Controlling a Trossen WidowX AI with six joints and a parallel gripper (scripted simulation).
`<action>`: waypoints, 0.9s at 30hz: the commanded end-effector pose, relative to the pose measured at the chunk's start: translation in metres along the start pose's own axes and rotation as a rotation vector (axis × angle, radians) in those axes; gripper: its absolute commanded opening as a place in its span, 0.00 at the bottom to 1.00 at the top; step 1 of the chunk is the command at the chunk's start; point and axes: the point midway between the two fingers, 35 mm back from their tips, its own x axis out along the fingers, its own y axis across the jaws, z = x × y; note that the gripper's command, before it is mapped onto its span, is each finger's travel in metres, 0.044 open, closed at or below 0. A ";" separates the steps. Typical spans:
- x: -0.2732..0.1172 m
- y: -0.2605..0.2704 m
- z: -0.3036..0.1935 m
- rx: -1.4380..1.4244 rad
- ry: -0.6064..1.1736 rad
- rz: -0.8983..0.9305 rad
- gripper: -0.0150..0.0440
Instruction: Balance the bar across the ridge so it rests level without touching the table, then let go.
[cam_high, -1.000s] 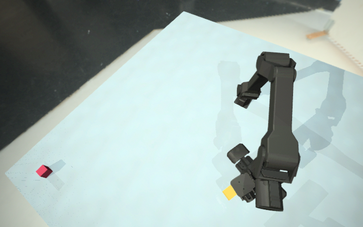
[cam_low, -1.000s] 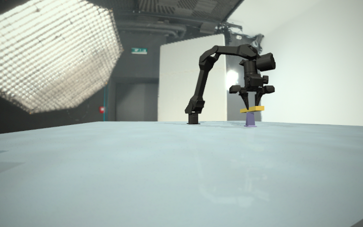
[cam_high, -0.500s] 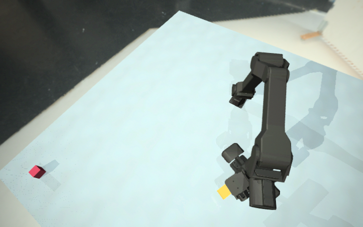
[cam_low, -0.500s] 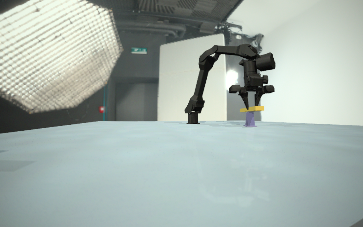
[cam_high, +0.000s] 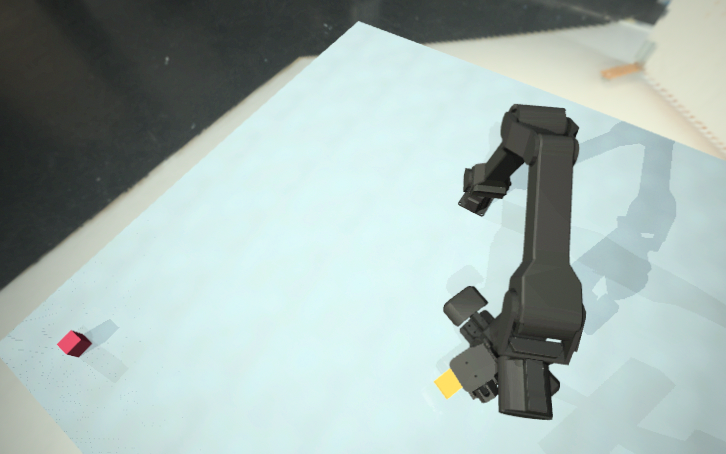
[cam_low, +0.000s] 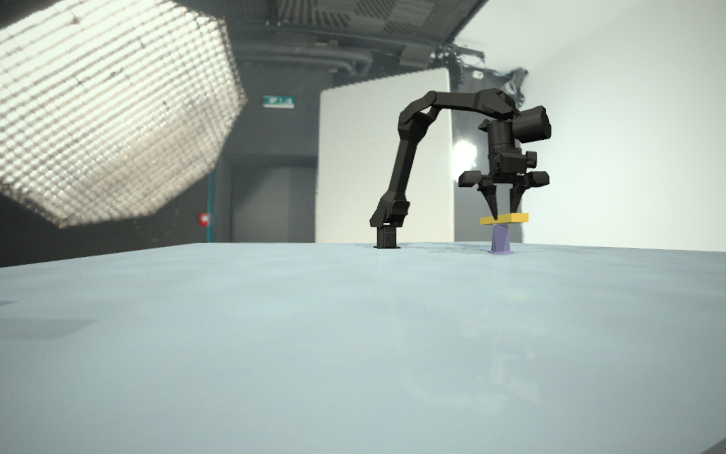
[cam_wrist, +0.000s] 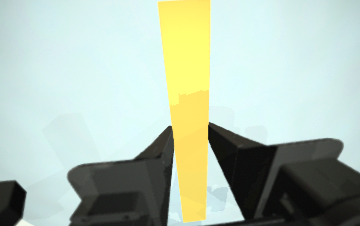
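My gripper (cam_low: 502, 217) (cam_wrist: 189, 127) points down and is shut on the yellow bar, one finger on each side of it. The yellow bar (cam_high: 448, 383) (cam_low: 518, 217) (cam_wrist: 190, 55) looks nearly level, well above the table; in the top view only one end shows beside the gripper. The purple ridge (cam_low: 500, 238) stands upright on the table straight below the bar in the exterior view. The bar's underside is at or just above the ridge's top; whether they touch I cannot tell. The ridge is hidden in the top view and in the wrist view.
A small red block (cam_high: 73, 343) lies far from the arm, near the left corner of the pale blue table (cam_high: 267, 240) (cam_low: 267, 347). The arm's base stands to the left of the ridge in the exterior view. The upper arm covers part of the table in the top view.
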 end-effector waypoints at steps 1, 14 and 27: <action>0.000 0.000 0.000 0.000 0.000 0.000 0.25; 0.000 0.000 0.000 0.000 0.000 0.000 0.25; 0.000 0.000 0.000 0.000 0.000 0.000 0.54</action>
